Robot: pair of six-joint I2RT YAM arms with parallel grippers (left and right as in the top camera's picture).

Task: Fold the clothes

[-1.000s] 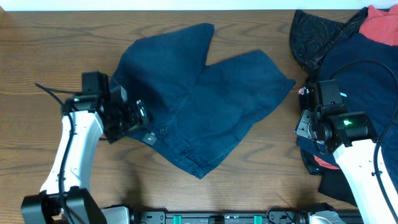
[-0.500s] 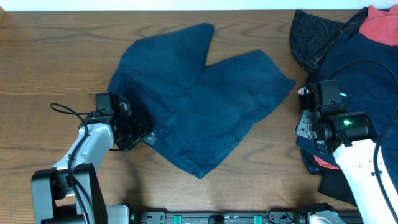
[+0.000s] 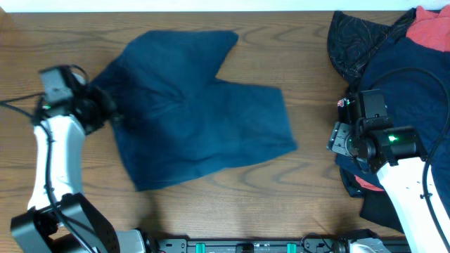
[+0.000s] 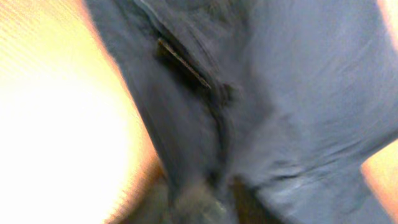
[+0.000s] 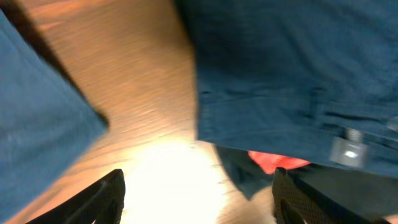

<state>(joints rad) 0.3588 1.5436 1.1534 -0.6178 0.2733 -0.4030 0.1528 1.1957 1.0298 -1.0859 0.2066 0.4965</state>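
A pair of navy shorts point(image 3: 197, 112) lies spread across the middle of the table. My left gripper point(image 3: 105, 111) is at their left edge, partly open and opening at the waistband. The left wrist view is blurred, with navy cloth point(image 4: 261, 93) filling it and running down into the left gripper point(image 4: 208, 200). My right gripper point(image 3: 336, 140) hangs open over bare wood beside the pile of clothes point(image 3: 415, 77). Its fingers point(image 5: 106, 199) stand wide apart with nothing between them. A navy garment point(image 5: 292, 74) and a coral-red piece point(image 5: 273, 160) lie just ahead of it.
The pile at the right edge holds a black patterned piece point(image 3: 351, 42) and a coral-red one point(image 3: 432, 21) on top of the navy cloth. A corner of the spread shorts point(image 5: 37, 124) shows left of the right gripper. The table's front rail point(image 3: 246, 246) runs along the bottom.
My left gripper closed on the waistband and swept up and to the left, dragging the shorts with it and spreading them flatter. The right gripper opened a little wider and stayed put.
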